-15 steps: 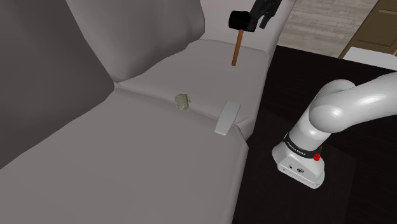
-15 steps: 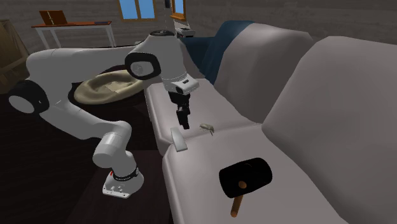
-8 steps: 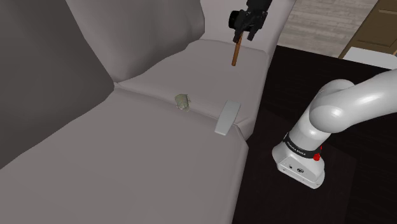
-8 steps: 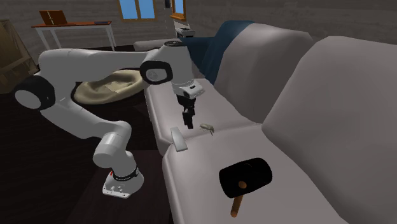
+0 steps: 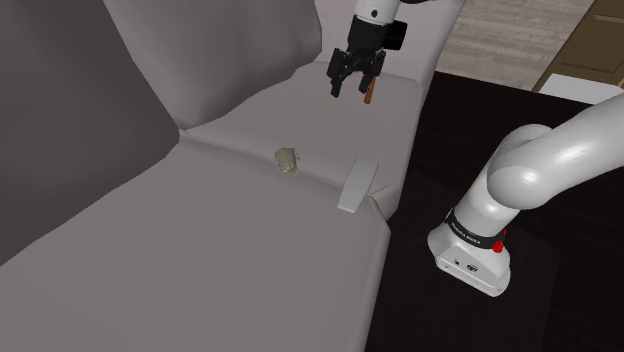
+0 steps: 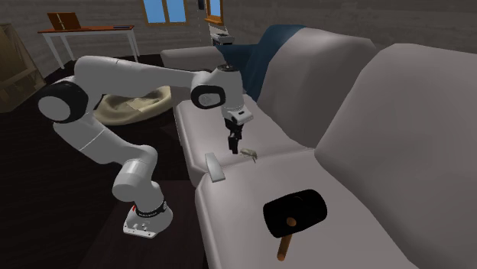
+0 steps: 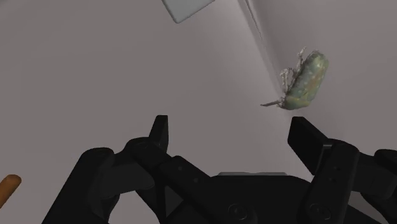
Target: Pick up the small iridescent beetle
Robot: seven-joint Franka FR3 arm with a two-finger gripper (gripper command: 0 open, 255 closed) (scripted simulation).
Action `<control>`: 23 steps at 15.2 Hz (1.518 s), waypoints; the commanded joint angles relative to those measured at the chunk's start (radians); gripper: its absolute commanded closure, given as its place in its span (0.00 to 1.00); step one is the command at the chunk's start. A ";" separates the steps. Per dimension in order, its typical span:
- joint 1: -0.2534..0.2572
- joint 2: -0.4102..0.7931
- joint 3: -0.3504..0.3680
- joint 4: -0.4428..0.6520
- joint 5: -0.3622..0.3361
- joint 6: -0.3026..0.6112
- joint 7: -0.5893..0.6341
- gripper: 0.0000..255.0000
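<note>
Hovering over a grey sofa [image 7: 95,70], my fingers [image 7: 229,127] stand wide apart with nothing between them, both tips clear of the cushion. In the wrist view, a brown handle end [image 7: 7,188] shows low beside the hand.

Just past one fingertip, off to its side rather than in the gap, lies the beetle [image 7: 305,79], a small oval body of mottled green with thin pale legs. It rests on the seat right beside the seam between two cushions. Further along that seam, toward the seat's front edge, lies a flat white slab [image 7: 186,7].

From the shoulder view, my fingers [image 5: 352,82] hang above the far cushion, up and to the right of the beetle [image 5: 288,159] and apart from it. The white slab [image 5: 357,185] sits to the beetle's right, near the sofa [image 5: 250,230] edge, and my arm [image 5: 540,170] bends up from the lower right.

In the second exterior view, my fingers [image 6: 232,144] point down just to the left of the beetle [image 6: 248,153], with the white slab [image 6: 215,166] below them. A hammer [image 6: 296,208] with a black head and wooden handle lies on the nearer cushion. Beyond the sofa [image 6: 252,191] are a blue blanket [image 6: 267,46], a tan beanbag [image 6: 130,107], a wooden desk [image 6: 84,30] and blue windows [image 6: 164,9].
</note>
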 commanded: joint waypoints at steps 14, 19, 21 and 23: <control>0.026 0.491 0.208 0.173 0.021 0.261 0.422 0.00; 0.028 0.525 0.211 0.138 0.014 0.329 0.423 0.00; 0.029 0.540 0.212 0.126 0.010 0.357 0.424 0.00; 0.029 0.545 0.213 0.122 0.009 0.365 0.425 0.00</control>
